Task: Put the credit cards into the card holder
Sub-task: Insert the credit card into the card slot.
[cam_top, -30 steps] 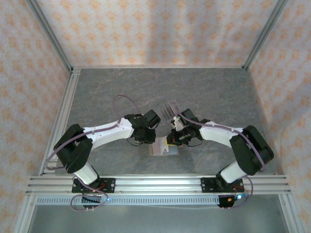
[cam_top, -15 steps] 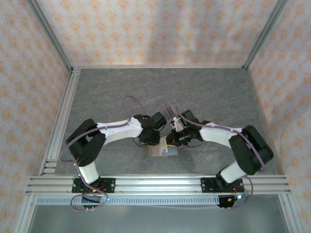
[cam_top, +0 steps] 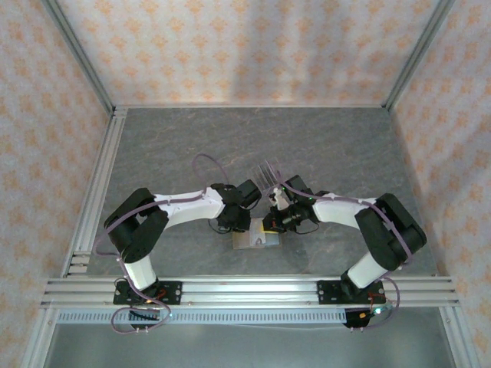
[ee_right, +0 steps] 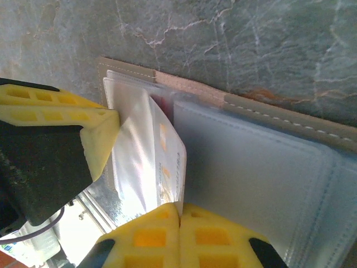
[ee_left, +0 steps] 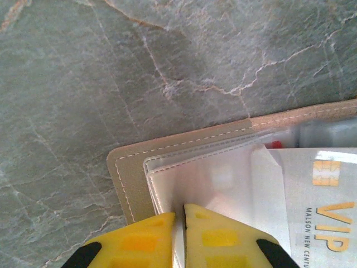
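The tan card holder (cam_top: pixel 255 239) lies open on the table between both arms, its clear plastic sleeves facing up. My left gripper (ee_left: pixel 184 209) is slightly open around the edge of one clear sleeve (ee_left: pixel 223 178) beside the tan stitched border (ee_left: pixel 128 167). My right gripper (ee_right: pixel 179 207) is shut on the edge of a credit card (ee_right: pixel 167 162), a glare-pale face with gold VIP lettering (ee_left: pixel 318 201). The card stands tilted with its far end at the sleeve. A dark red sliver of another card (ee_right: pixel 162 103) shows beneath. In the top view the left gripper (cam_top: pixel 244 226) and right gripper (cam_top: pixel 268 225) almost touch.
A clear acrylic slotted stand (cam_top: pixel 268 175) rises just behind the two wrists. Grey marbled tabletop (cam_top: pixel 345 146) stretches behind and to both sides. Aluminium rails (cam_top: pixel 245 291) run along the near edge, and patterned walls enclose the cell.
The left arm has swung right and lowered its gripper closer to the card holder, near the right gripper. The right arm has barely shifted.
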You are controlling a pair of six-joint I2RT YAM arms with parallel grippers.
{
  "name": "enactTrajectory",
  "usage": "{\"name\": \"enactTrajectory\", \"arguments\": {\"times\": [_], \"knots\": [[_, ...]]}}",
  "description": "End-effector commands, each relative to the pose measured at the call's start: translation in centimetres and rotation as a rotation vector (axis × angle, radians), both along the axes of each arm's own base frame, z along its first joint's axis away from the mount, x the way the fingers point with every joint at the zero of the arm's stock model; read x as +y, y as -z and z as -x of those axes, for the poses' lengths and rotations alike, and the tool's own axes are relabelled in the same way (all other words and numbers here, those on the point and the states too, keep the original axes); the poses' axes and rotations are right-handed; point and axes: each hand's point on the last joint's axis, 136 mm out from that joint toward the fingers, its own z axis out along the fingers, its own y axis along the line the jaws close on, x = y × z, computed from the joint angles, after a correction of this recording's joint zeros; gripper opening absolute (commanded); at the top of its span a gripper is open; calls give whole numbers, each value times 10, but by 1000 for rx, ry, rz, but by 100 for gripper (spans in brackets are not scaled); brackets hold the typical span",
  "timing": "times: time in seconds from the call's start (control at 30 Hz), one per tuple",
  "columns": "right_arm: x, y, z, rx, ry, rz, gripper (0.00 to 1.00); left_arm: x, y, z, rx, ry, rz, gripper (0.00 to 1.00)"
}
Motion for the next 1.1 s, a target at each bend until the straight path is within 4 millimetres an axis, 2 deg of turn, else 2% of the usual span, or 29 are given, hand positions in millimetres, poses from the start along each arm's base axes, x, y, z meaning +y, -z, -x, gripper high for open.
{"name": "enactTrajectory", "arguments": {"times": [0.0, 1.07], "knots": [[-12, 17, 4, 9, 5, 75, 0, 17, 13, 7, 18, -7, -68, 13], [-3, 21, 5, 39, 39, 10, 0, 6, 5, 2, 9, 0, -34, 13]]}}
